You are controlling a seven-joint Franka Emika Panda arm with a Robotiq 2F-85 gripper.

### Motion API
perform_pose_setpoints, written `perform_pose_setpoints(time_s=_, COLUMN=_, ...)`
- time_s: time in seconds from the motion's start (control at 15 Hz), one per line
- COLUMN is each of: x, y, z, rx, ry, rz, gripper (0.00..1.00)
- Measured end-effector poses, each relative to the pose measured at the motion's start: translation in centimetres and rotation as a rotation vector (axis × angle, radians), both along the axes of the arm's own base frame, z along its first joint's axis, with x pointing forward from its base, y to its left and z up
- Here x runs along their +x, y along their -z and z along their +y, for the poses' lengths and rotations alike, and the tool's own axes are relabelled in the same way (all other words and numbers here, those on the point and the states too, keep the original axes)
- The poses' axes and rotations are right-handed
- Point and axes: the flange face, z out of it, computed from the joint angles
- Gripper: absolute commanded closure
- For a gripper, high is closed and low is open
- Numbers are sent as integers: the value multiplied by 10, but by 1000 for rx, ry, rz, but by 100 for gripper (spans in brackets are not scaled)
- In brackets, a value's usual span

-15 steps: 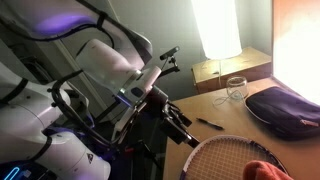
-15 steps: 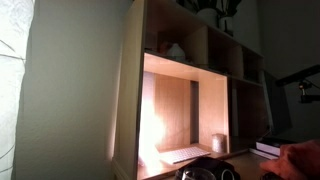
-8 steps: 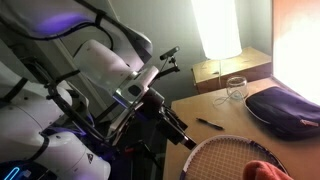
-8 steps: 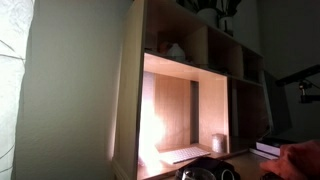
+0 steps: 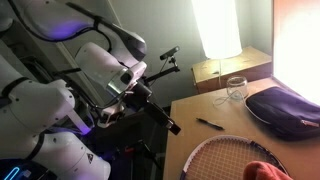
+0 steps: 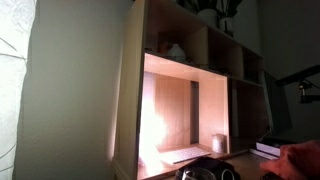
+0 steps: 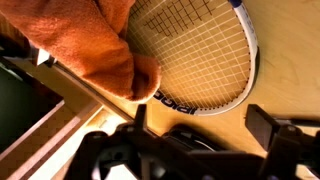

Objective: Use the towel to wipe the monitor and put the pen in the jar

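An orange towel [image 7: 85, 40] lies crumpled on the head of a tennis racket [image 7: 195, 50] on the wooden table; it also shows at the table's front in an exterior view [image 5: 262, 170]. A black pen [image 5: 209, 124] lies on the table. A clear glass jar [image 5: 236, 88] stands behind the pen. A bright, overexposed panel [image 5: 297, 40] at the far right may be the monitor. My gripper [image 7: 205, 125] is open and empty, above the table beside the racket and apart from the towel. In an exterior view it hangs off the table's left edge [image 5: 165, 118].
A dark purple bag [image 5: 285, 105] lies to the right of the jar. A glowing lamp [image 5: 220, 28] stands on a wooden box [image 5: 215, 72] at the back. A wooden shelf unit [image 6: 190, 90] holds a cup [image 6: 219, 143]. A dark rounded object [image 7: 190, 142] sits under my gripper.
The arm has swung, and my gripper has moved a little up and to the left, toward the table's left edge. Pen, jar and towel have not moved.
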Motion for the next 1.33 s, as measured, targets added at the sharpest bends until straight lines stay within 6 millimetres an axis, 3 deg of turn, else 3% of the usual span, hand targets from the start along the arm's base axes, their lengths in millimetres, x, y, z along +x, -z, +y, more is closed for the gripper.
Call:
perform_pose_setpoints(time_s=0.27, x=-6, y=15, z=40, rx=-97, ry=-79, rz=25, gripper=0)
perform_pose_setpoints(time_s=0.47, x=6, y=28, z=58, rx=-154, ry=-116, rz=37, gripper=0)
perform_pose_setpoints(time_s=1.07, x=59, y=37, z=74, rx=-224, ry=-128, rz=-2, gripper=0)
perform_pose_setpoints(time_s=1.33, x=74, y=37, z=80, rx=-159, ry=-142, rz=2, gripper=0)
